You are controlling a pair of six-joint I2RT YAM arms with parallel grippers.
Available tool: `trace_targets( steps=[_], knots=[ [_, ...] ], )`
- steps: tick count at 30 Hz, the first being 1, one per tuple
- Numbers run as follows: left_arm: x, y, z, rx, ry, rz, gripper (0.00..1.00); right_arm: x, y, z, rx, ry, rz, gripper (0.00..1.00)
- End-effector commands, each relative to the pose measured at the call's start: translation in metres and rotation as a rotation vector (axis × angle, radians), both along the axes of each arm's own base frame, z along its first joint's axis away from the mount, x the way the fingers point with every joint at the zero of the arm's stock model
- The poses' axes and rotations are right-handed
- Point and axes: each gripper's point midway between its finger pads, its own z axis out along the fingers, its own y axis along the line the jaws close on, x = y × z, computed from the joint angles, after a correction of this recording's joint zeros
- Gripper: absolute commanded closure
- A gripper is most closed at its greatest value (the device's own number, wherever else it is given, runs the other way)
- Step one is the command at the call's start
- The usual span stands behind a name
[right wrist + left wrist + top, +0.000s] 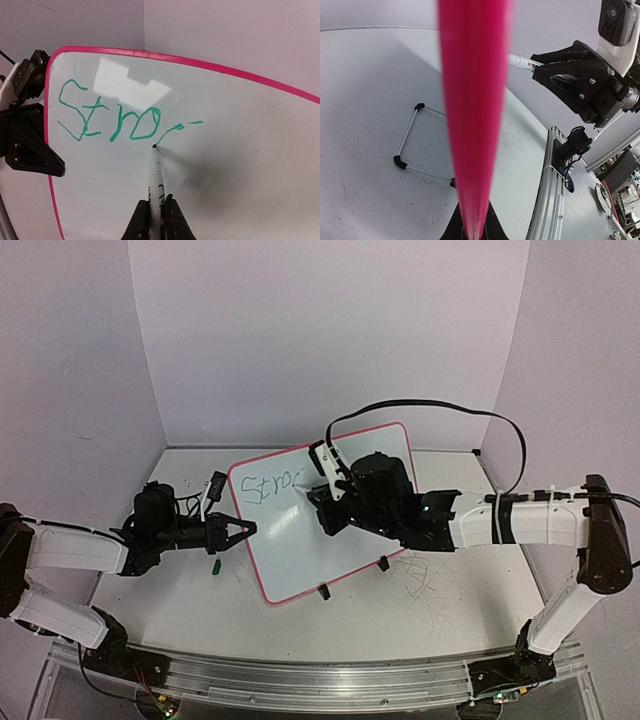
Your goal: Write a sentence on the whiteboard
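Four green letters, "Stro" with a stroke trailing off to the right, make up the sentence (110, 117) so far. They sit in the upper left of the whiteboard (330, 530), which stands tilted on the table (430, 610) between the two arms.

The right gripper (156, 222) is clamped on a marker (156, 175), low on the barrel. The tip points at the board just under the last stroke, but I can't tell whether it is touching.

The left gripper (240, 530) is pinched shut on the board's red-pink rim (475, 100) at the left edge.

That pinch is what worries me, because it is a thin hold on one edge. If the marker presses hard, the board could twist in the jaws or skid on its clip feet (323, 591), and the letters would smear or wander.

The long reach of barrel beyond the fingers is the other risk — sideways drag could lever the marker askew in the grip.

The letters run large, so the line may crowd the right edge.

A green cap (214, 566) lies near the left arm, and a sweep there could knock it away.
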Motion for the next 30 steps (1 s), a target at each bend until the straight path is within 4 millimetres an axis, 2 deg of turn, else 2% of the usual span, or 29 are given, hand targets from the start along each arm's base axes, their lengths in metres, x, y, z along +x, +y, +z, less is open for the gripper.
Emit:
trace_targets(
  steps=[1,11,18,30],
  knots=[
    [0.006,0.0,0.02,-0.004,-0.114,0.013,1.0,0.002,-0.001,0.006,0.021,-0.006,-0.028,1.0],
    [0.006,0.0,0.02,-0.003,-0.112,0.013,1.0,0.018,0.003,0.024,0.057,-0.05,-0.073,1.0],
    [0.006,0.001,0.019,-0.002,-0.113,0.013,1.0,0.026,0.003,0.025,0.059,-0.055,-0.091,1.0],
    [0.007,-0.001,0.02,-0.002,-0.111,0.01,1.0,0.038,-0.013,0.026,0.063,-0.056,-0.182,1.0]
  ],
)
